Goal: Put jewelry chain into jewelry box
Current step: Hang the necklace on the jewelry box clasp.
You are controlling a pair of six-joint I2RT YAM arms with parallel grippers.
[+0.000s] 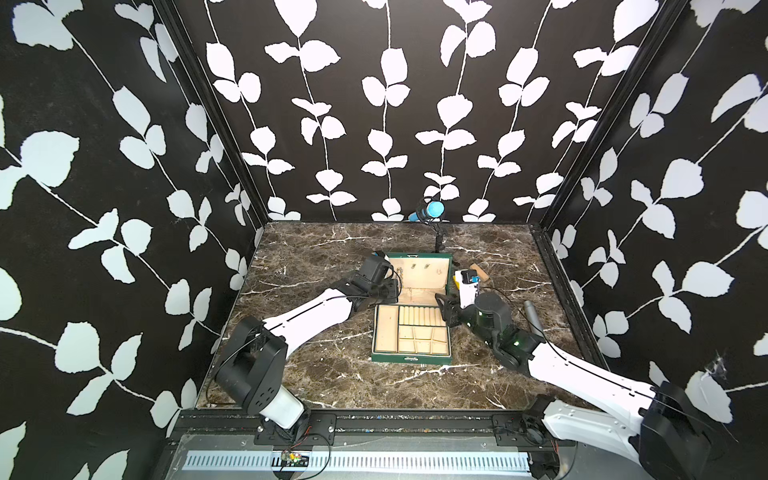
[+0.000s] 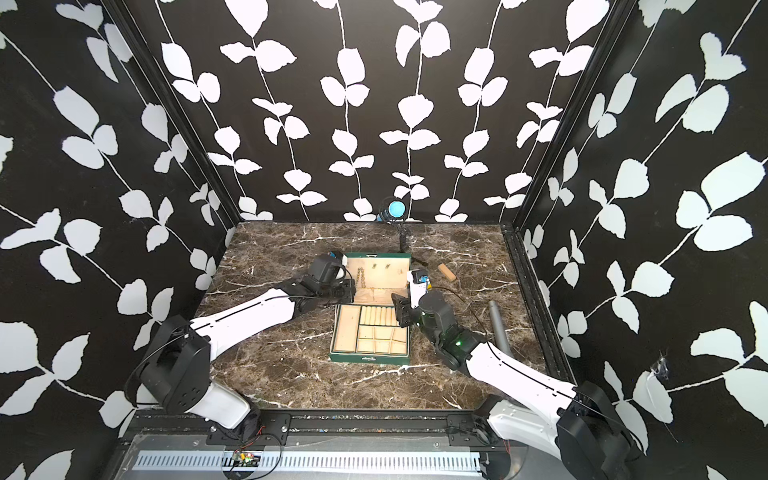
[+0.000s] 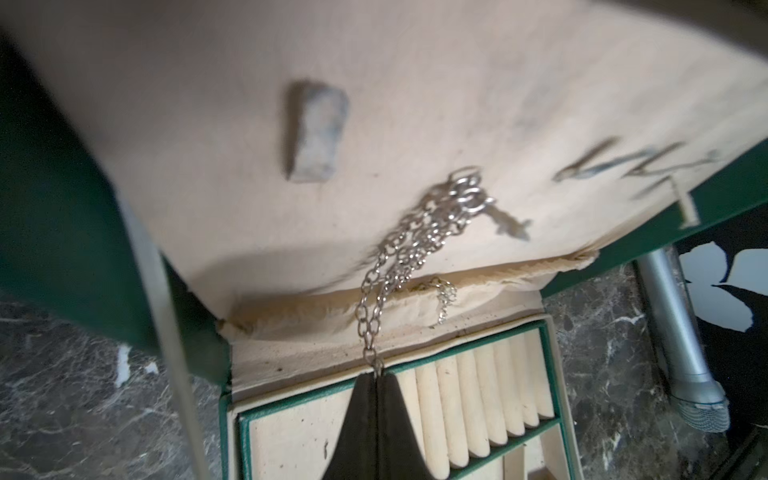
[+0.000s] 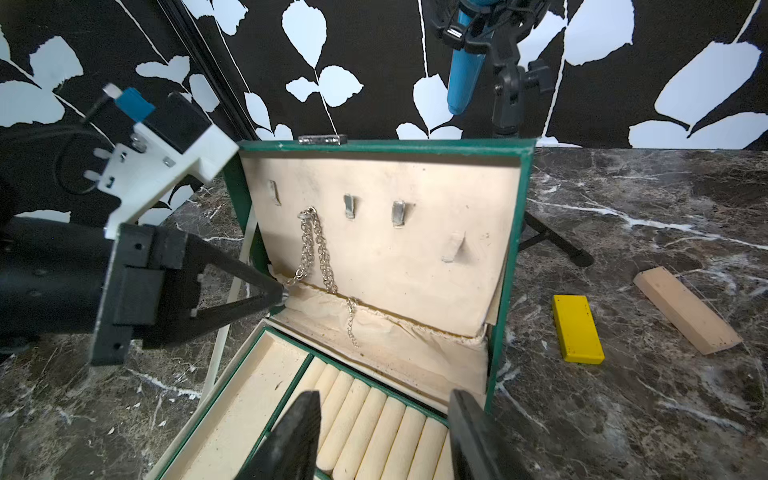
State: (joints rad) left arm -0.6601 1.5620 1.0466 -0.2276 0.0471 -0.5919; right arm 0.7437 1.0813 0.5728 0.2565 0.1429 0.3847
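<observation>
The dark green jewelry box (image 1: 411, 358) (image 2: 368, 358) stands open mid-table, its cream-lined lid (image 4: 415, 257) upright. The jewelry chain (image 4: 309, 245) (image 3: 415, 241) hangs doubled from a hook on the lid's left side; one end trails over the hinge fold. My left gripper (image 3: 377, 376) (image 4: 278, 297) is shut on a link at the chain's lower end, just above the box's back edge. My right gripper (image 4: 384, 401) (image 1: 444, 305) is open over the ring rolls (image 4: 374, 424) at the box's right side, holding nothing.
A yellow block (image 4: 577, 328) and a wooden block (image 4: 685, 309) lie right of the box. A grey microphone (image 1: 532, 318) lies near the right arm. A blue microphone on a stand (image 1: 430, 210) is behind the box.
</observation>
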